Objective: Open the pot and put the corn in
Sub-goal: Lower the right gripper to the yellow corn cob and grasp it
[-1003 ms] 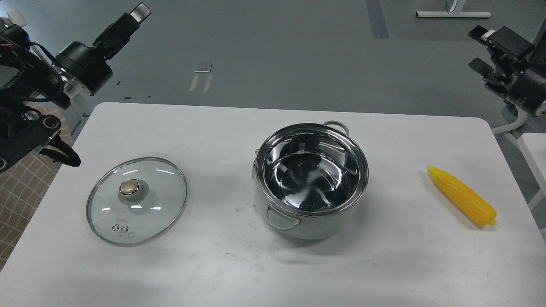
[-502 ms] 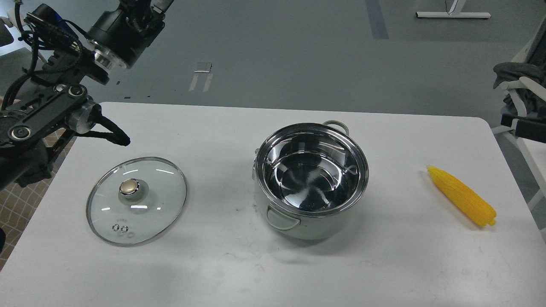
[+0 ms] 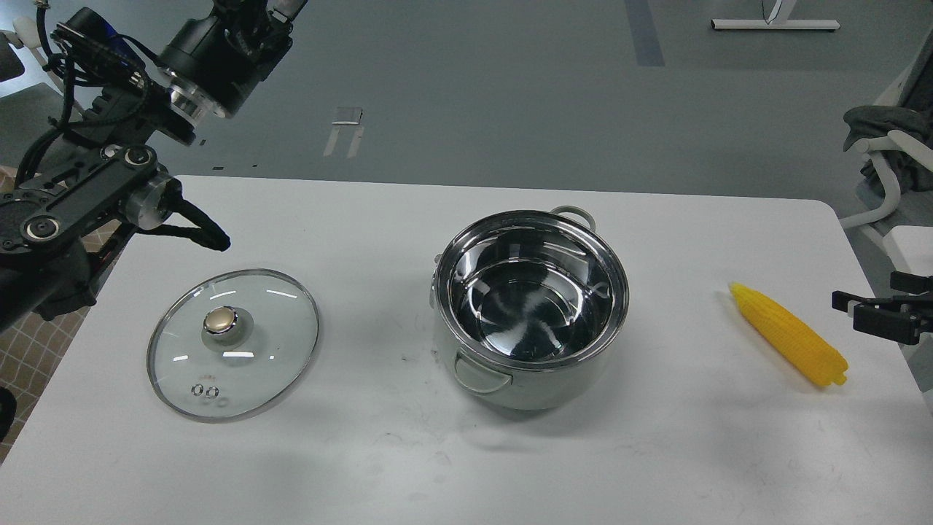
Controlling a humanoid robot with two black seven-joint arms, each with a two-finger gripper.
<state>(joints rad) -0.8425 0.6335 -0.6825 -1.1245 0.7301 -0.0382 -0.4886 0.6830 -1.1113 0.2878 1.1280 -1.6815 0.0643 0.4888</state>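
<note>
Right gripper [image 3: 845,302] enters at the table's [image 3: 379,452] right edge, fingers parted, just beside the corn [image 3: 789,335]; pot [image 3: 531,310] stands uncovered mid-table; lid [image 3: 233,343] lies left; left gripper is high above the table, but whether it is open cannot be told.

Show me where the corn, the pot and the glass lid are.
corn [image 3: 789,335], head view, middle of the cob.
pot [image 3: 475,375], head view, near side handle.
glass lid [image 3: 221,321], head view, gold knob.
</note>
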